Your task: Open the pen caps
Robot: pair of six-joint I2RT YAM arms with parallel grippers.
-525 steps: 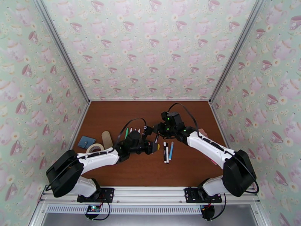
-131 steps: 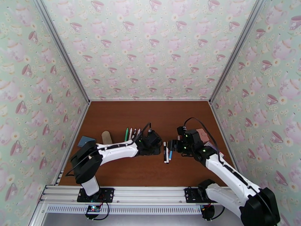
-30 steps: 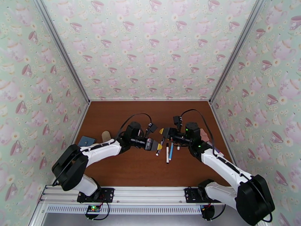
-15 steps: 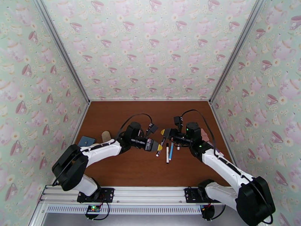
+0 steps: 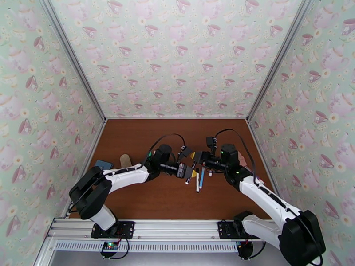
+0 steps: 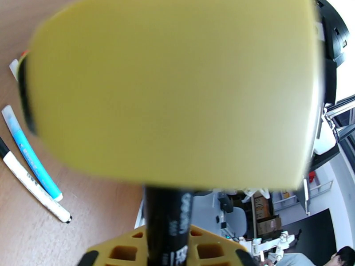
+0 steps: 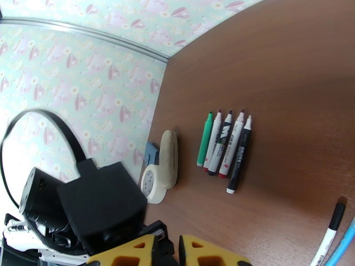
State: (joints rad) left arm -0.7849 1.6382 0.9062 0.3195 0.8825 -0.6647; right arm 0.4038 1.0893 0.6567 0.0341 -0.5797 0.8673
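Left arm [image 5: 128, 174] shifted rightward, left jaws and right jaws both clamped on black pen [image 6: 166, 227]

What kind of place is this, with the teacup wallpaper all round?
Probably a robot test booth: wallpapered panels in metal framing enclose a brown table, and a left arm and right arm are bolted to a rail at its near edge.

Pens [image 7: 224, 147] and tape [image 7: 153, 185] on brown table [image 5: 177, 200]

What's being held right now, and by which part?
Left claw clamps a black pen by its barrel; right claw is shut at its upper end, hold there unclear.
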